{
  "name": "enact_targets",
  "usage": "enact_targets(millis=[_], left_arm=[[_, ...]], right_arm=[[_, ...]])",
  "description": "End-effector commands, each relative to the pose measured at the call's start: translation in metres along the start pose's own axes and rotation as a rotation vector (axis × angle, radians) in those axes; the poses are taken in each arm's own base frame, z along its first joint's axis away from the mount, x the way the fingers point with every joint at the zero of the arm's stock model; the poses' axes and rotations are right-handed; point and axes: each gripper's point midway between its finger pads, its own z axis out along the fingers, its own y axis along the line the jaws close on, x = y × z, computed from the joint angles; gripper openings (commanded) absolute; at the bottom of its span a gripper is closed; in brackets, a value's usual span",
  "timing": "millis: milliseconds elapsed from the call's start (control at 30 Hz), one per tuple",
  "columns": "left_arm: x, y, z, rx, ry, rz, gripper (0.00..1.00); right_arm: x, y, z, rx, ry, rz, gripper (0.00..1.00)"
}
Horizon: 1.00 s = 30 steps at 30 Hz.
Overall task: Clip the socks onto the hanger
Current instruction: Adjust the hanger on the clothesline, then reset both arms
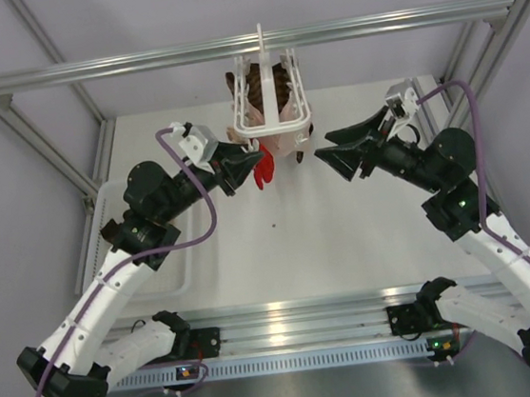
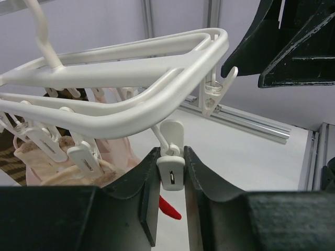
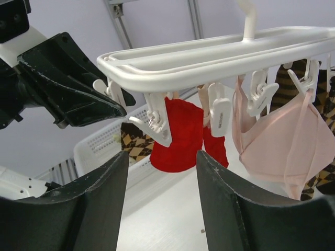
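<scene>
A: Entry one, left gripper (image 2: 171,155). How do we list it?
B: Narrowed onto one clip (image 2: 171,175) dangling at the near corner of the hanger (image 2: 131,112), with a finger against each side. It holds nothing else.
A: Entry two, right gripper (image 1: 325,149)?
B: Jaws parted and empty, just beside the hanger's other side.
A: Location of stock?
B: The hanger is hooked on the rail (image 1: 247,42). The red sock (image 3: 177,137) hangs under the frame, with the pink garment (image 3: 282,141) and the brown striped sock (image 3: 280,86) alongside. We cannot tell which clip carries the red one.
A: Handling note?
B: We judge the squeeze belongs on the clip's upper tabs, so that its mouth gapes. We should steady the hanger against swinging and seat the fabric well inside before letting go.
</scene>
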Motion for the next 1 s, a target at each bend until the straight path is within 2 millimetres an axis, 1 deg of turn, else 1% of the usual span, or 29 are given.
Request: enact_targets(millis=[0,100,133,200,233,300,333,367,400,433,467,500,533,567,600,633,667,700,733,767,800,833,867,900,933,967], left_arm=[[-0.01,-0.001,-0.001,-0.005,-0.038,0.015,0.28],[-0.002,-0.004,-0.005,0.0,-0.022,0.005,0.29],[0.0,-0.004,-0.005,0.003,-0.015,0.002,0.31],[0.005,-0.004,-0.006,-0.004,0.003,-0.013,0.46],[0.006,-0.004,-0.007,-0.007,0.012,-0.017,0.5],[0.011,-0.001,-0.01,-0.028,0.038,-0.022,0.52],[0.02,0.0,-0.013,-0.04,0.071,-0.035,0.55],[0.026,0.0,-0.016,-0.049,0.094,-0.044,0.57],[0.029,0.001,-0.022,-0.062,0.11,-0.049,0.59],[0.043,0.0,-0.027,-0.063,0.155,-0.07,0.59],[0.046,0.0,-0.032,-0.071,0.161,-0.085,0.59],[0.046,0.006,-0.041,-0.098,0.154,-0.086,0.6],[0.059,0.009,-0.048,-0.119,0.187,-0.11,0.6],[0.058,0.013,-0.055,-0.142,0.184,-0.122,0.61],[0.062,0.024,-0.063,-0.192,0.196,-0.131,0.61],[0.068,0.03,-0.07,-0.223,0.212,-0.144,0.64],[0.07,0.035,-0.08,-0.263,0.224,-0.147,0.68],[0.073,0.047,-0.089,-0.32,0.235,-0.151,0.7],[0.074,0.053,-0.096,-0.36,0.246,-0.16,0.73],[0.088,0.059,-0.109,-0.421,0.309,-0.188,0.78],[0.086,0.068,-0.119,-0.467,0.33,-0.19,0.85],[0.094,0.071,-0.128,-0.5,0.382,-0.203,0.92],[0.106,0.075,-0.134,-0.516,0.452,-0.198,0.98],[0.119,0.072,-0.148,-0.532,0.546,-0.223,0.98],[0.125,0.073,-0.154,-0.528,0.593,-0.205,0.98],[0.128,0.074,-0.159,-0.545,0.615,-0.212,0.98]], right_arm=[[-0.044,0.022,0.0,-0.071,-0.113,-0.044,0.53],[-0.045,0.022,0.002,-0.072,-0.115,-0.042,0.53],[-0.043,0.021,0.003,-0.069,-0.111,-0.039,0.53],[-0.039,0.016,0.004,-0.054,-0.107,-0.042,0.54],[-0.038,0.015,0.003,-0.047,-0.107,-0.047,0.54],[-0.033,0.008,0.002,-0.013,-0.098,-0.057,0.54],[-0.029,0.005,0.0,0.004,-0.085,-0.059,0.55],[-0.023,-0.002,-0.001,0.038,-0.078,-0.056,0.56],[-0.02,-0.005,-0.003,0.052,-0.074,-0.056,0.56],[-0.017,-0.004,-0.008,0.055,-0.073,-0.061,0.57],[-0.006,-0.008,-0.01,0.069,-0.052,-0.052,0.57],[-0.001,-0.009,-0.013,0.076,-0.045,-0.049,0.58],[-0.001,-0.007,-0.018,0.077,-0.051,-0.058,0.59],[0.011,-0.011,-0.021,0.094,-0.025,-0.051,0.6],[0.014,-0.014,-0.023,0.108,-0.02,-0.055,0.61],[0.014,-0.014,-0.028,0.118,-0.025,-0.06,0.65],[0.023,-0.018,-0.032,0.139,-0.003,-0.057,0.68],[0.027,-0.02,-0.034,0.15,0.006,-0.068,0.72],[0.026,-0.02,-0.04,0.163,0.001,-0.075,0.79],[0.031,-0.027,-0.043,0.192,0.005,-0.078,0.82],[0.041,-0.032,-0.048,0.221,0.04,-0.077,0.86],[0.041,-0.034,-0.054,0.242,0.037,-0.081,0.92],[0.048,-0.042,-0.059,0.279,0.05,-0.078,0.96],[0.054,-0.044,-0.066,0.295,0.072,-0.09,1.0],[0.062,-0.051,-0.07,0.325,0.091,-0.089,1.0],[0.068,-0.054,-0.075,0.34,0.106,-0.088,1.0]])
